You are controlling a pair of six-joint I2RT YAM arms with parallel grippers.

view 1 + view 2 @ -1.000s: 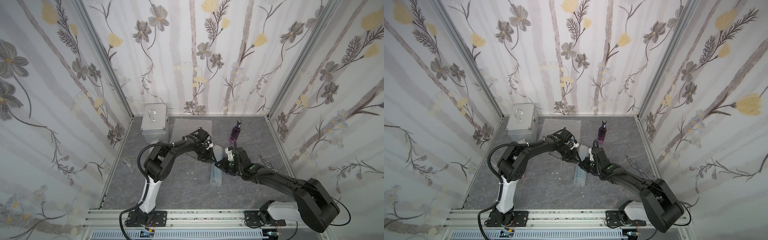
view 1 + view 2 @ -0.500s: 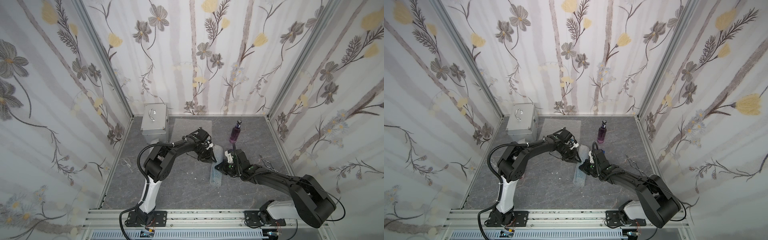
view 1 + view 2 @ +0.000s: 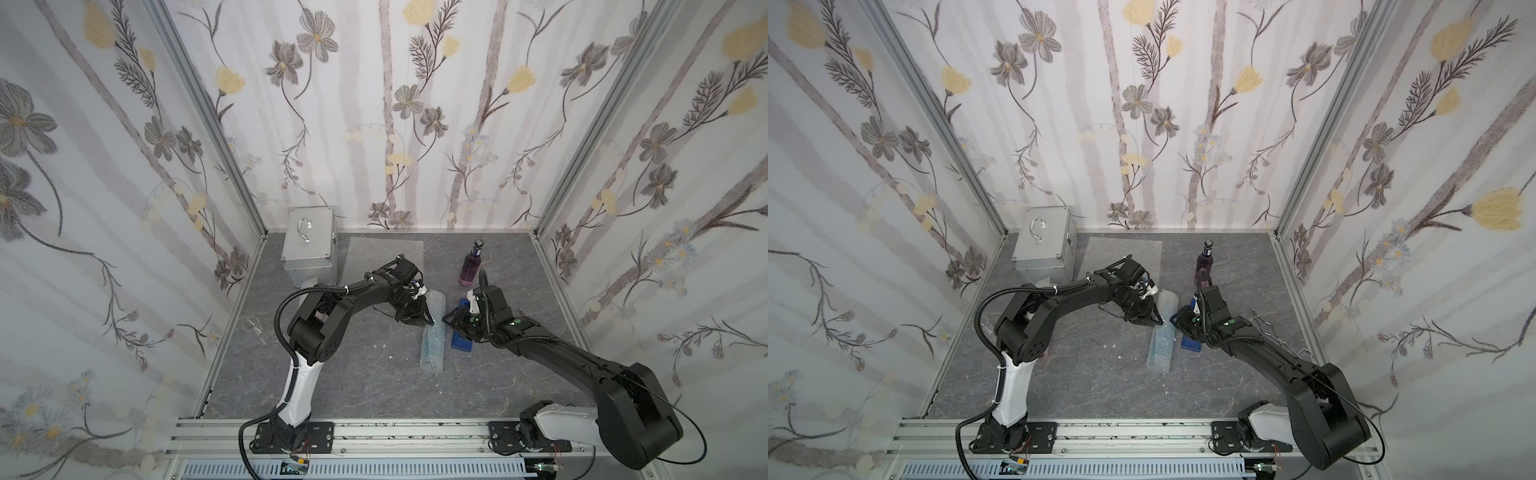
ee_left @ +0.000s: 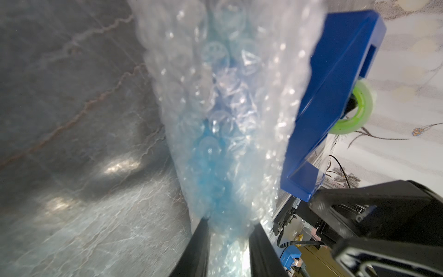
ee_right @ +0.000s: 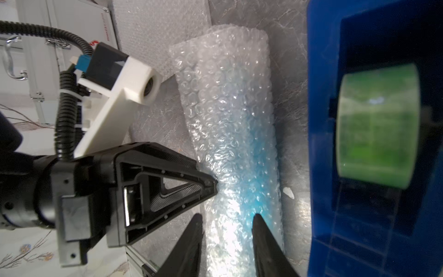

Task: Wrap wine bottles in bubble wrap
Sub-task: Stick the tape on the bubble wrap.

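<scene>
The blue bottle [image 5: 256,167] lies on the grey table [image 3: 365,374], rolled inside a bubble wrap tube [image 3: 432,345]; the left gripper [image 4: 229,224] pinches that tube near its middle, fingers closed on the plastic; the right gripper [image 5: 227,215] is at the tube's other side, fingers parted; the blue tape dispenser [image 3: 461,341] stands just beside the tube; the purple bottle [image 3: 471,266] stands upright farther back; a flat bubble wrap sheet [image 3: 374,253] lies beside the silver case [image 3: 309,245]

Wrapped bottle [image 3: 432,343] mid-table, tape dispenser [image 3: 461,340] just right — case [image 3: 309,245] back-left
</scene>
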